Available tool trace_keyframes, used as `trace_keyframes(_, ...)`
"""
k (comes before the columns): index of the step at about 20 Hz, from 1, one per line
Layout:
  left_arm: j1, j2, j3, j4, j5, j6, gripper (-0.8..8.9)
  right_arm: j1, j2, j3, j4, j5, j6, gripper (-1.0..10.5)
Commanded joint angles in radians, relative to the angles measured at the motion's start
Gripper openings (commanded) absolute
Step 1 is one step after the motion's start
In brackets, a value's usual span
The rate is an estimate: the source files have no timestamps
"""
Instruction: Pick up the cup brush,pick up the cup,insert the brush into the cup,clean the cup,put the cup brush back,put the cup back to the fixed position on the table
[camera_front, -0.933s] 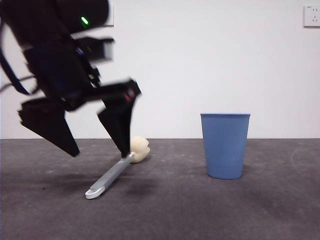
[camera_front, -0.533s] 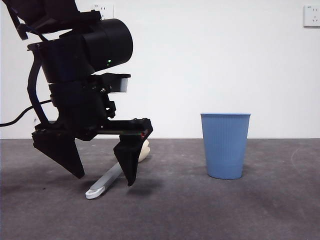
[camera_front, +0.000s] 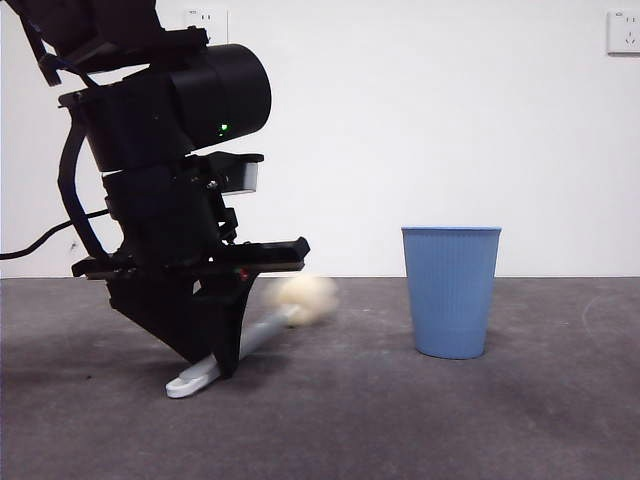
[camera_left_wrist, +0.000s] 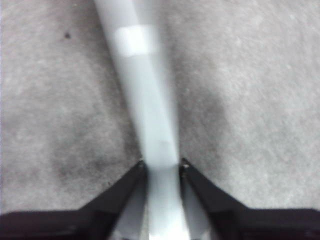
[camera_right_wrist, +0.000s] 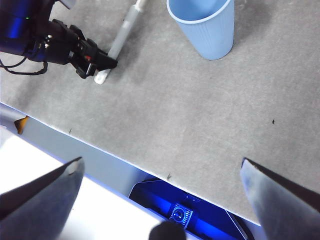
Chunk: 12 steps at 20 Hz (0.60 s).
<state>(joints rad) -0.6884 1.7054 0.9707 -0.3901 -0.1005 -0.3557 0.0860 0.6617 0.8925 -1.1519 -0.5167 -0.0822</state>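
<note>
Nearest, on the left of the table (camera_front: 420, 420), the left gripper (camera_front: 215, 362) is clamped on the cup brush (camera_front: 262, 328) low on its handle, leaving the sponge head free. Farther right stands the cup (camera_front: 450, 291), upright and untouched. The right gripper (camera_right_wrist: 160, 170) waits high, its 2 jaws wide apart.

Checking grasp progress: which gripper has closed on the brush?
The left gripper, jaws pinching the cup brush by its grey handle near the looped end. The right gripper hangs open, away from it.
</note>
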Motion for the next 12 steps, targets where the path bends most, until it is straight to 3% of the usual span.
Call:
trace_keyframes(1, -0.006, 0.011, -0.001, -0.002, 0.008, -0.008, -0.08, 0.003, 0.0, 0.003, 0.005, -0.006, 0.007, 6.3)
trace_keyframes(7, -0.005, -0.045, -0.001, -0.051, -0.002, 0.014, -0.08, 0.007, 0.01, 0.003, 0.017, -0.009, 0.04, 5.9)
trace_keyframes(11, -0.004, -0.198, -0.001, -0.085, -0.002, 0.043, -0.08, 0.008, 0.066, 0.003, 0.056, -0.019, 0.073, 5.9)
trace_keyframes(12, -0.004, -0.25, -0.001, -0.11, -0.002, 0.056, -0.08, 0.008, 0.084, 0.002, 0.087, -0.055, 0.071, 5.9)
